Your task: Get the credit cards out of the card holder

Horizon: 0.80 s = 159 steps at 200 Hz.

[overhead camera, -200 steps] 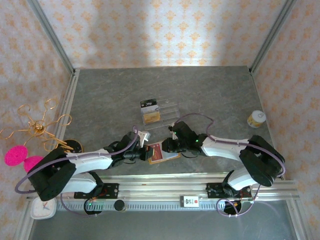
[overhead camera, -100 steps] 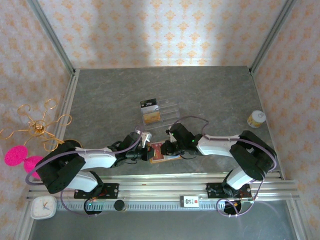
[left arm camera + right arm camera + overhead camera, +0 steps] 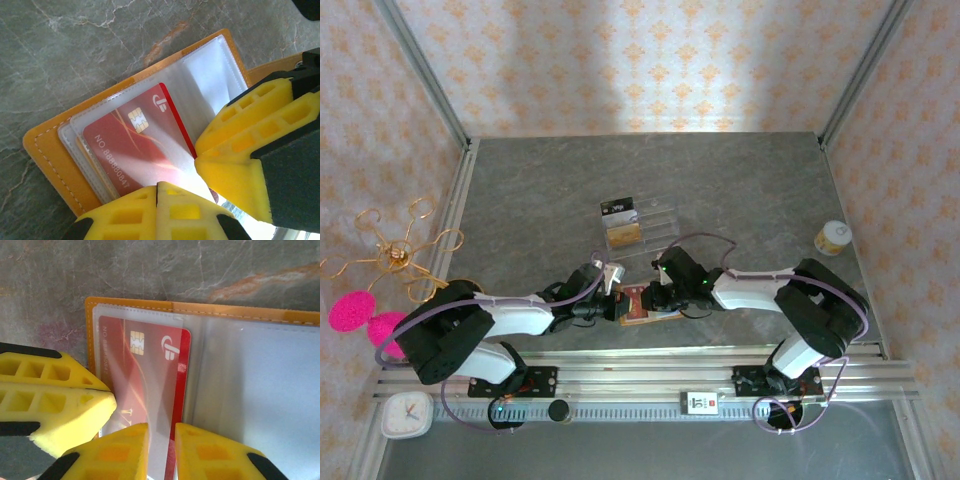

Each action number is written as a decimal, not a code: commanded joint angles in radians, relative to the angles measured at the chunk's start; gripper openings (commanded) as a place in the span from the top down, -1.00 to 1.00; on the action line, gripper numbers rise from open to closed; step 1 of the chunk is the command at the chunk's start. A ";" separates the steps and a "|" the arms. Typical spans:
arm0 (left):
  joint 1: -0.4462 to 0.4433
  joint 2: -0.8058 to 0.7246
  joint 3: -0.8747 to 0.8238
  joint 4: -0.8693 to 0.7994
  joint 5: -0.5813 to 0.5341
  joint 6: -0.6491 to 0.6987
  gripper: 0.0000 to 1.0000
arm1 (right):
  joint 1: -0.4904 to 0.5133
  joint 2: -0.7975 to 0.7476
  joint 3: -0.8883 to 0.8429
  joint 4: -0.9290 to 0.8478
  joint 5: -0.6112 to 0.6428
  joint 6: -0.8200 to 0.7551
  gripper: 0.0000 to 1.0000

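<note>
The orange card holder [image 3: 50, 155] lies open on the table, its clear plastic sleeves up. A red credit card [image 3: 135, 145] with a gold chip sits inside the left sleeve. My left gripper [image 3: 159, 184] is shut, its tips pressed onto the sleeve's near edge. My right gripper [image 3: 161, 427] stands over the card [image 3: 140, 365] with its jaws a narrow gap apart, the card's red long edge showing in that gap. Seen from above, both grippers [image 3: 620, 310] [image 3: 653, 298] meet over the holder [image 3: 642, 306] near the front edge. The card's near end is hidden under the fingers.
A clear acrylic stand [image 3: 635, 225] with cards stands behind the holder. A small yellow-lidded jar [image 3: 833, 237] sits at the right. A gold wire rack [image 3: 395, 255] and pink discs [image 3: 350, 312] are at the left. The metal rail [image 3: 720, 380] runs along the front.
My right gripper has barely moved across the holder. In the last half second almost nothing has shifted.
</note>
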 commanded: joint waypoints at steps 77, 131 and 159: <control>0.001 0.039 -0.043 -0.054 -0.002 0.005 1.00 | -0.006 -0.036 -0.029 -0.015 0.043 0.016 0.59; 0.002 0.045 -0.042 -0.046 0.002 0.006 1.00 | -0.003 0.003 -0.025 0.025 -0.018 0.018 0.71; 0.002 0.060 -0.032 -0.038 0.011 0.001 1.00 | 0.000 0.021 -0.026 0.053 -0.036 0.037 0.92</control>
